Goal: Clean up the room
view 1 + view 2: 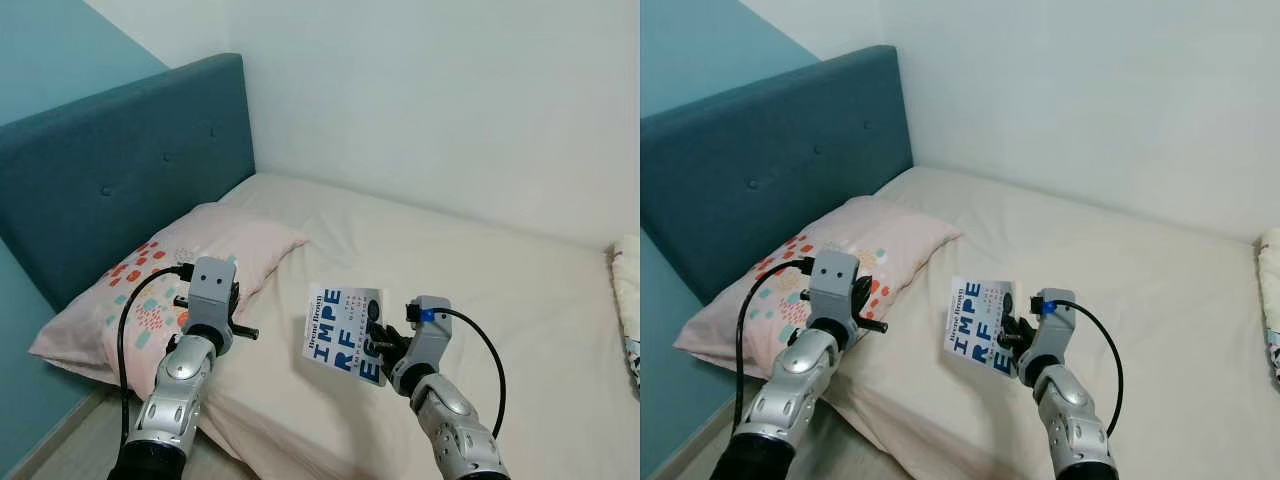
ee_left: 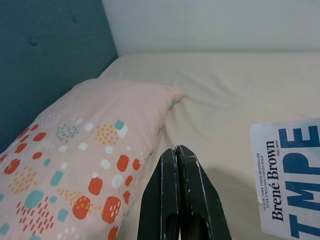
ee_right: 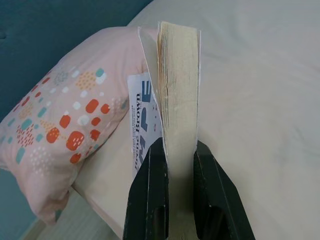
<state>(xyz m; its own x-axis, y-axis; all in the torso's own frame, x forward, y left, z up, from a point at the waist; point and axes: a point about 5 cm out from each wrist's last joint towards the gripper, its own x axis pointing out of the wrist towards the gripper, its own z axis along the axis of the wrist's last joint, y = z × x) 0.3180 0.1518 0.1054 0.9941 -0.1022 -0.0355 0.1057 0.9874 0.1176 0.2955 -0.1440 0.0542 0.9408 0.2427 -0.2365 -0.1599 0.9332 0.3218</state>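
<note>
A white paperback book (image 1: 344,333) with large blue letters hangs above the near edge of the cream mattress (image 1: 470,280). My right gripper (image 3: 173,165) is shut on it, one black finger on each side of the page block (image 3: 180,85). My left gripper (image 2: 178,170) is shut and empty, held over the near end of the pink patterned pillow (image 1: 180,285), to the left of the book (image 2: 292,175).
A teal padded headboard (image 1: 120,170) runs along the left side of the bed against a teal wall. A white wall stands behind the bed. Folded patterned bedding (image 1: 628,300) lies at the right edge. Wooden floor (image 1: 70,440) shows at bottom left.
</note>
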